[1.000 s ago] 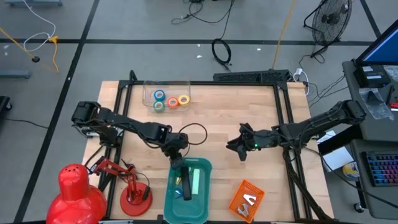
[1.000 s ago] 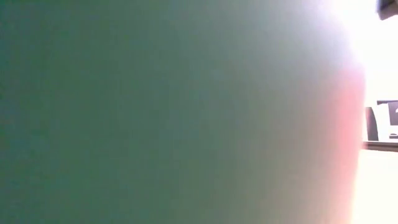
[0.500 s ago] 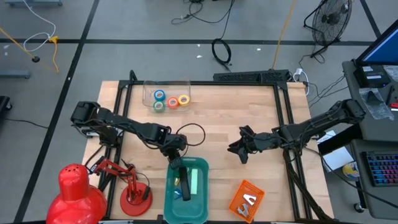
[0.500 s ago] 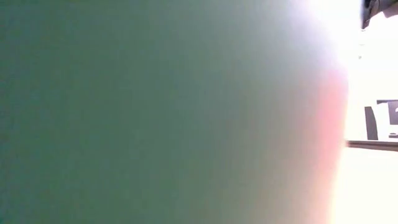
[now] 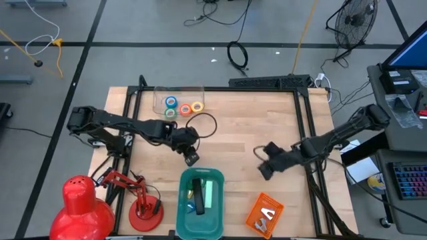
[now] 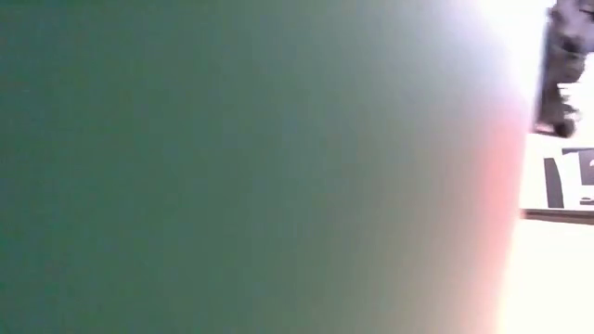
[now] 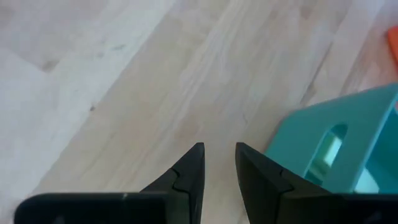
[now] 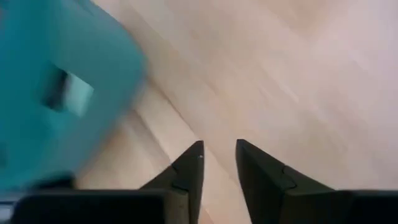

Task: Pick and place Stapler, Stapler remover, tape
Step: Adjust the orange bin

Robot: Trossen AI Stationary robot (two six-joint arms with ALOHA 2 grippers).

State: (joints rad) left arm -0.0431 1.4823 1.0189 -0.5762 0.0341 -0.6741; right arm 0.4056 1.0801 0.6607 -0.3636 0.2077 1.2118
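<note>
Tape (image 5: pixel 181 107): 4 small coloured rolls sit together in a clear tray (image 5: pixel 160 93) at the far side of the surface (image 5: pixel 240 120), well apart from the right arm but close to the left. I judge they are still to be fetched, but not next.
Bin: a teal bin (image 5: pixel 217 180) stands at the near edge; it holds a dark object I take for the stapler (image 5: pixel 199 199), plus a small yellow-and-blue item I cannot identify.
Left claw (image 5: pixel 189 159): hangs just beyond the bin's far rim, over bare wood. In my left wrist view the fingers (image 7: pixel 186 174) are narrowly apart with nothing between them, so I read it as empty.
Right claw (image 5: pixel 265 167): hovers low over bare wood, between the bin and the right rail. Its fingers (image 8: pixel 189 168) are also narrowly apart and hold nothing.
Orange basket (image 5: pixel 264 213): lies near the front right with a pale metal piece in it, possibly the stapler remover; I cannot be sure.
Low view: washed out, no use to me.
</note>
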